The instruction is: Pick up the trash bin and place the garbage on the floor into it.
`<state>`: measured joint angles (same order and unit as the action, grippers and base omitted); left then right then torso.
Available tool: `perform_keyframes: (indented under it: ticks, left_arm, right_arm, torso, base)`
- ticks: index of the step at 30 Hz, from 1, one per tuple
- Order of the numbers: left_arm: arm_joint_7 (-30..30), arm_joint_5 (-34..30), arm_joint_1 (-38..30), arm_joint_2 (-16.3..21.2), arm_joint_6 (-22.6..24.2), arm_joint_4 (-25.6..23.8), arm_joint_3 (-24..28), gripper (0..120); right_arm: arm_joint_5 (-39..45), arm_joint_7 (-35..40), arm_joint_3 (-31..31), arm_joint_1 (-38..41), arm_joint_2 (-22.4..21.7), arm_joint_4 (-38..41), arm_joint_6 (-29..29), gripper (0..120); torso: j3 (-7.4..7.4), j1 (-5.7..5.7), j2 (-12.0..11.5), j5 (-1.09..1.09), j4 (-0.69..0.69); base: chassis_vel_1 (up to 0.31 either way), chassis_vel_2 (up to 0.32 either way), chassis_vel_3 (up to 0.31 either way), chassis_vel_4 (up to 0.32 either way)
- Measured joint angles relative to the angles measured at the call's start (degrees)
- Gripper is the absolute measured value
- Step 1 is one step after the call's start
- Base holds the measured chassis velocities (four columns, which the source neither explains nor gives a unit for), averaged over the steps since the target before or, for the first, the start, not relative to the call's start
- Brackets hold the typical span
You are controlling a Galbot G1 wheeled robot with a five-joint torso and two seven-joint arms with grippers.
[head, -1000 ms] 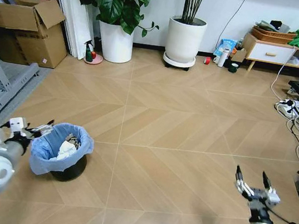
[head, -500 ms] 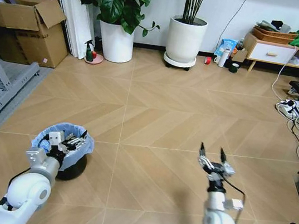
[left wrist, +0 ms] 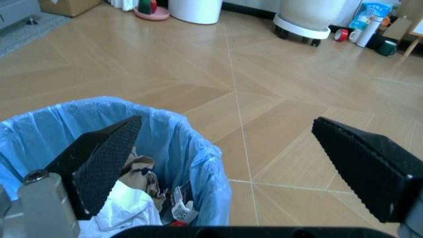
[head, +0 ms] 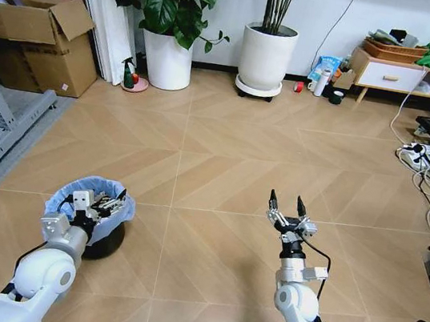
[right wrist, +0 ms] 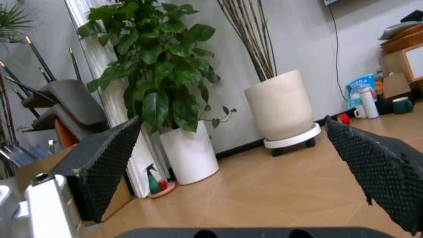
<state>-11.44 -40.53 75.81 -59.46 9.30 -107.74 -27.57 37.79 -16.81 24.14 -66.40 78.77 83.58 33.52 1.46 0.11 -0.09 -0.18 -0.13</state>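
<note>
Bin-wise, the trash bin (head: 92, 211) sits on the wood floor at the robot's left, small and black with a crinkly light-blue bag folded over the rim. It's already got garbage (left wrist: 132, 198) in it: white paper wads, a brownish wrapper, a red scrap. The left gripper (head: 100, 202) hangs right over the bin's mouth with its fingers spread wide. In the wrist view one finger (left wrist: 106, 158) sits over the inside of the bag while the other is out past the rim over bare floor, so the right wall of the bin lies between them. That's the arm for the job. The right gripper (head: 286, 212) is well off to the other side, fingers also apart, pointing up toward the white plant pot (head: 265, 55).

Compared to a second ago, the left gripper was beside the bin's outer edge and is now over it. The right arm has swung inward and forward from the far right. I can't spot any loose litter on the floor nearby.
</note>
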Motion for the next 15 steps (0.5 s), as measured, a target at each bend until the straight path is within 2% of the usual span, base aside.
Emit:
perform_keyframes:
  ticks: [15]
  left_arm:
    - [-0.04, -0.1, 0.02, 0.08, 0.06, -0.03, -0.06, 100]
  right_arm:
    - [-0.01, -0.07, 0.17, -0.16, -0.04, 0.15, -0.09, 100]
  torso:
    - [0.0, 0.0, 0.0, 0.0, 0.0]
  base:
    - [0.0, 0.0, 0.0, 0.0]
